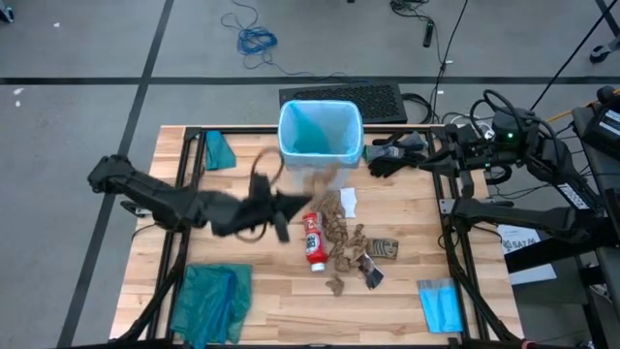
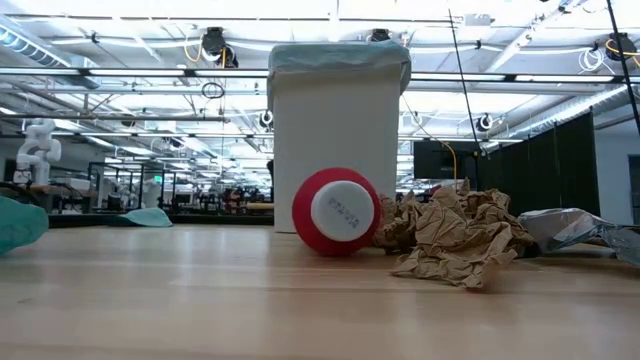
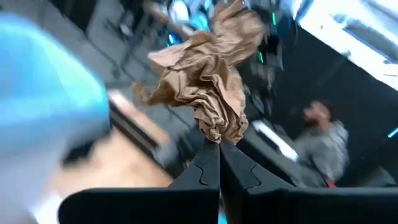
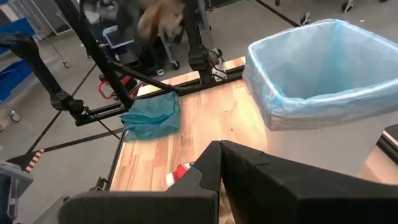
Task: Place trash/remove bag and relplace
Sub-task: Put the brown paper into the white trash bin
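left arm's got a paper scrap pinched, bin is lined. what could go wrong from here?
1. The left gripper pinches only the bottom tip of the crumpled brown paper; it may slip out before reaching the bin.
2. The scrap is bulky and could snag the light-blue bag rim, dragging the liner.
3. The red-and-white bottle lies on its side and may roll if bumped.

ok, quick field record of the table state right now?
left gripper: jaws shut on a crumpled brown paper scrap, lifted above the table
right gripper: jaws shut, holding nothing, waiting at the right side near the bin
bin: upright at the table's far edge, lined with the light-blue bag
red-and-white bottle: lying on its side mid-table
remaining trash: paper scraps, a dark wrapper and a white scrap beside the bottle
teal bag: near-left corner
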`<act>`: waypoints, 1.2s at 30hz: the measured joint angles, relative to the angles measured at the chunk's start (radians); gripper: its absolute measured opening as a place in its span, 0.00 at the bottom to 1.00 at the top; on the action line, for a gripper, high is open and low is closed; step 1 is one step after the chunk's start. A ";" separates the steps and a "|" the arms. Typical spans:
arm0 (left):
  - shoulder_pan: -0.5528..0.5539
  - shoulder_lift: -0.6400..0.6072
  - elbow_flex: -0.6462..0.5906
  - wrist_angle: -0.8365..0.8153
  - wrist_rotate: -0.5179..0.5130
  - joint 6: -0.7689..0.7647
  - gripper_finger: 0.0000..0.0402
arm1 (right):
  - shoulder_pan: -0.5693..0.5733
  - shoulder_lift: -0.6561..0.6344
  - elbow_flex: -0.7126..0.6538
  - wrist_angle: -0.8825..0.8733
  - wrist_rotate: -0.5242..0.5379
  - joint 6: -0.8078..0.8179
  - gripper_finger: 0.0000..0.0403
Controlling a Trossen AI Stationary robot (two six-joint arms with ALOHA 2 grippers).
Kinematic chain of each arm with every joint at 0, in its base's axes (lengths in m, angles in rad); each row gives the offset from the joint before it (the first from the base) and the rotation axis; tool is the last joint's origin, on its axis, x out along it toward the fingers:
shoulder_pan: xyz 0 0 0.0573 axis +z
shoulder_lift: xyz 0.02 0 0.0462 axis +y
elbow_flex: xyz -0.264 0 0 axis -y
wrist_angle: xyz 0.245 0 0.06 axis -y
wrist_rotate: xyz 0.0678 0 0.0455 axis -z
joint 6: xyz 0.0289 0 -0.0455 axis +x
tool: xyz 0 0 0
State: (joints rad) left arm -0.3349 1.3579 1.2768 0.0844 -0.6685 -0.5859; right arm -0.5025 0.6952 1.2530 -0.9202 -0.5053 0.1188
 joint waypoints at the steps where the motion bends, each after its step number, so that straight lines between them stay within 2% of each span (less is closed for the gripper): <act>1: 0.029 0.006 0.025 -0.010 0.014 0.020 0.00 | 0.000 -0.002 0.000 0.000 0.000 0.000 0.00; 5: 0.134 0.026 0.095 -0.106 0.073 0.042 0.00 | 0.000 -0.008 0.000 0.000 0.000 0.000 0.00; 10: 0.244 0.048 0.125 -0.209 0.109 -0.021 0.00 | 0.000 -0.015 0.000 -0.005 0.000 0.000 0.00; 17: 0.349 0.070 0.125 -0.222 0.173 -0.070 0.01 | 0.000 -0.024 0.000 -0.007 0.000 -0.001 0.00; 22: 0.378 0.071 0.125 -0.225 0.228 -0.113 0.10 | 0.000 -0.025 0.000 -0.008 0.000 0.000 0.00; 29: 0.381 0.071 0.125 -0.226 0.223 -0.112 0.25 | 0.000 -0.025 0.000 -0.015 0.000 0.000 0.00; 36: 0.380 0.071 0.125 -0.228 0.227 -0.109 0.29 | 0.000 -0.025 0.000 -0.015 0.000 0.016 0.00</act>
State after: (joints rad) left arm 0.0456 1.4288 1.4017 -0.1439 -0.4414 -0.6944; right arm -0.5025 0.6701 1.2530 -0.9352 -0.5049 0.1347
